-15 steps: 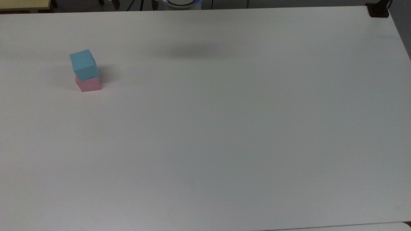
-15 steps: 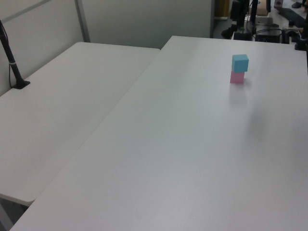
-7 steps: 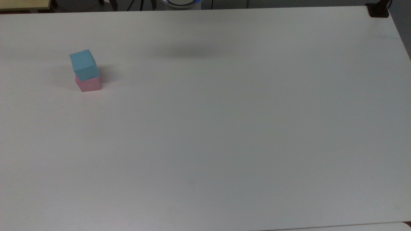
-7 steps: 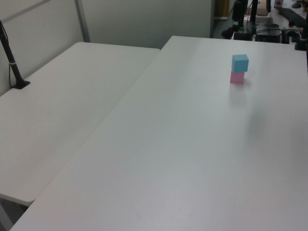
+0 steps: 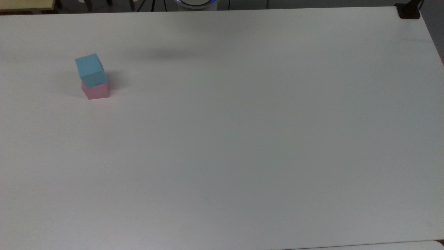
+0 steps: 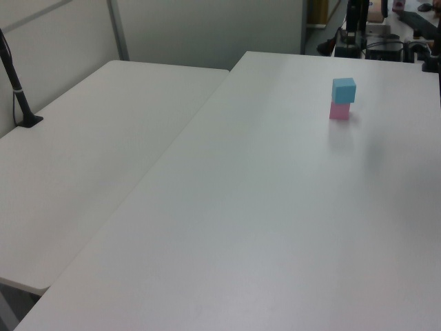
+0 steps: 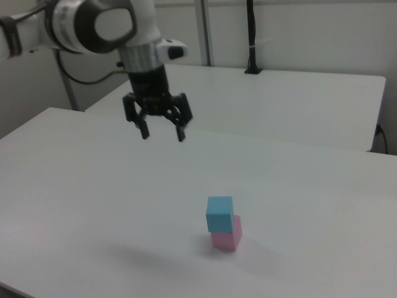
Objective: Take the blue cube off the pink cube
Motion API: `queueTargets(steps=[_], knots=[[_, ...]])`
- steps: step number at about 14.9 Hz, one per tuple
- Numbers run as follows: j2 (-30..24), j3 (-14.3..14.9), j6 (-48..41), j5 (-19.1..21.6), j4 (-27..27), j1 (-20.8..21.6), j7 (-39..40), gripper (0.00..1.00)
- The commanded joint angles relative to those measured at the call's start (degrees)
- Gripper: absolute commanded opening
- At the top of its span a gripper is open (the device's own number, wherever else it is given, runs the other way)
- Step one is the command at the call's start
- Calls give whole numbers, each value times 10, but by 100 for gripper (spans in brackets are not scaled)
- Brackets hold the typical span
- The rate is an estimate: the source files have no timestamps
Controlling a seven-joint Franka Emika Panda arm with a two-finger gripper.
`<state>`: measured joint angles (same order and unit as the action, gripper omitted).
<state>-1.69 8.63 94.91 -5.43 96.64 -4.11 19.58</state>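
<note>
Overhead, the tool (image 7: 162, 133) is hanging spread wide, nothing in it. Next it is needing to descend onto the blue cube (image 7: 219, 213) sitting on the pink cube (image 7: 227, 239).

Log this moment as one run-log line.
phase: approach | gripper: open, raised, apart from stack | blue cube: on pink cube | table: stack untouched

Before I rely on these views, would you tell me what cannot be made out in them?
- Pink cube, top view: its top face is hidden under the blue cube.
- Arm above the gripper, right view: cut off by the picture's top-left edge.
- Black post, left view: its top is cut off by the left edge.
</note>
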Motion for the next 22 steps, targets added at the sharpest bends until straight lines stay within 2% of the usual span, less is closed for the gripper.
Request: queueTargets(steps=[1, 3, 9, 22], knots=[[13, 20, 84, -7, 43, -26, 52, 100], [30, 28, 126, -7, 71, -29, 54, 100], [99, 28, 246, -8, 122, -46, 63, 100], [130, 29, 269, -45, 123, -64, 63, 100]])
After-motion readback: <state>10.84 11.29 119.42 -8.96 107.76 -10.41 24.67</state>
